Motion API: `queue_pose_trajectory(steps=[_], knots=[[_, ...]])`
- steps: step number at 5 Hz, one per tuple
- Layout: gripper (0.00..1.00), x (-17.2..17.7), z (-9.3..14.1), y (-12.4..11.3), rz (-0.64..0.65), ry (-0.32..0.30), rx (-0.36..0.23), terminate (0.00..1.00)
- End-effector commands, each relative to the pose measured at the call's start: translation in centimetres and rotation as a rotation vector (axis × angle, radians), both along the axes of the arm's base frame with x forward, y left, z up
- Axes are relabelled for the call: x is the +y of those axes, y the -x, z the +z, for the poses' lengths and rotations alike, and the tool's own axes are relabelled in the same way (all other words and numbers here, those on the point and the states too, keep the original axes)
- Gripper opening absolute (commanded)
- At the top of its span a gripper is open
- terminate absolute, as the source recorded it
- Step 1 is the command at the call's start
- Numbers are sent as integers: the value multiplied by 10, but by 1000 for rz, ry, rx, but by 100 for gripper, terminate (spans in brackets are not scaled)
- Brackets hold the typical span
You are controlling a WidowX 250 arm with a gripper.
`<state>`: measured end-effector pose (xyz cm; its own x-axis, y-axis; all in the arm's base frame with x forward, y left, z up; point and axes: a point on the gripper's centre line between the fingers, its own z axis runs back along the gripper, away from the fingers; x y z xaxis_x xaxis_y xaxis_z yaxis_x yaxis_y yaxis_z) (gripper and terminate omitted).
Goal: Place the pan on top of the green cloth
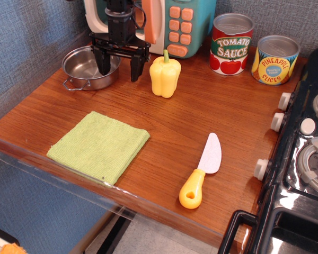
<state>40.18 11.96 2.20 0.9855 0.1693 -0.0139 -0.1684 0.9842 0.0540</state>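
The small shiny steel pan [85, 69] with wire loop handles sits on the wooden counter at the back left. My black gripper [118, 67] is open and straddles the pan's right rim: the left finger is down inside the pan, the right finger stands outside it. The jaws have not closed on the rim. The light-green folded cloth [98, 145] lies flat near the counter's front left edge, well in front of the pan, with nothing on it.
A yellow toy pepper [165, 74] stands just right of the gripper. A toy microwave [172, 24] is behind it, then a tomato sauce can [231, 43] and a pineapple can [275, 59]. A toy knife [201, 170] lies front right. A stove [302, 159] borders the right side.
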Motion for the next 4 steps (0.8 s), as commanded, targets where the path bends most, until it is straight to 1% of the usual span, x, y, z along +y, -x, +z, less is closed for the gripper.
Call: queue_pose_trajectory(steps=[1, 2, 4], knots=[[100, 8, 13, -6, 11, -13, -60, 0], [0, 9, 13, -4, 11, -6, -71, 0], [0, 10, 22, 0, 27, -23, -77, 0]])
